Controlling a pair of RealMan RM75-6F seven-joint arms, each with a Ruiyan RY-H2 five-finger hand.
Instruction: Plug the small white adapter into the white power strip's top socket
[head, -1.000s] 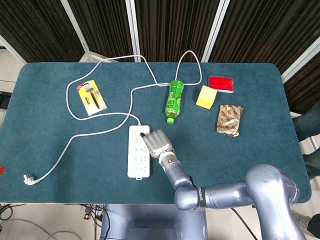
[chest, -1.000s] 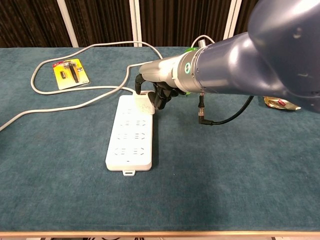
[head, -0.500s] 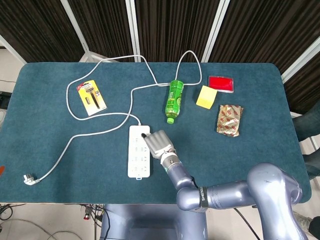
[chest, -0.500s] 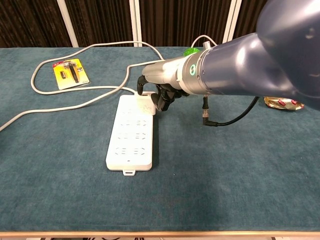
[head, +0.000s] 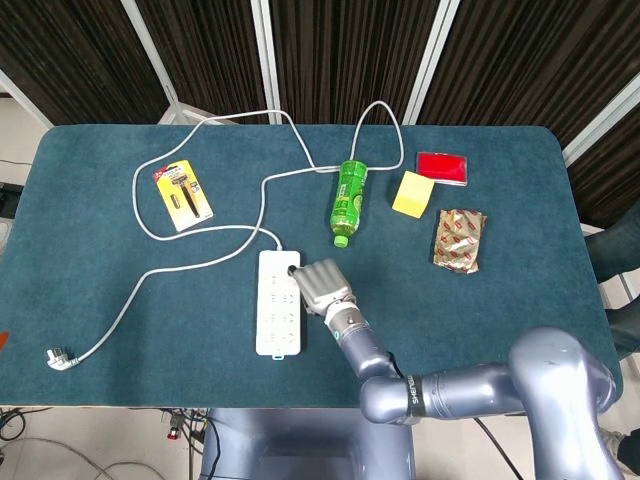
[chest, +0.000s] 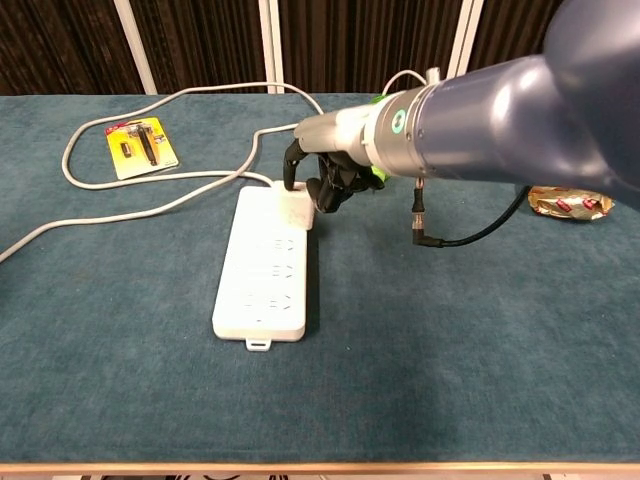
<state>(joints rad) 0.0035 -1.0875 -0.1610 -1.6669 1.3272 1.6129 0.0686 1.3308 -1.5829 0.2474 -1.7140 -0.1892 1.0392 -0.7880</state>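
Adapter (chest: 297, 209) now atop power strip (chest: 262, 272), right hand (chest: 325, 178) lifted slightly, fingertips gripping it.

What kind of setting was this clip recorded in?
Probably a robot lab or data-collection booth, not a home: a table covered in teal felt, dark curtains hung behind on white frames, and unrelated props laid out, such as a green bottle and a snack packet.

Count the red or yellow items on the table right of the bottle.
3, all right of the bottle: yellow block nearest it, red box behind that, red-and-gold packet toward the right edge. None looks hidden.
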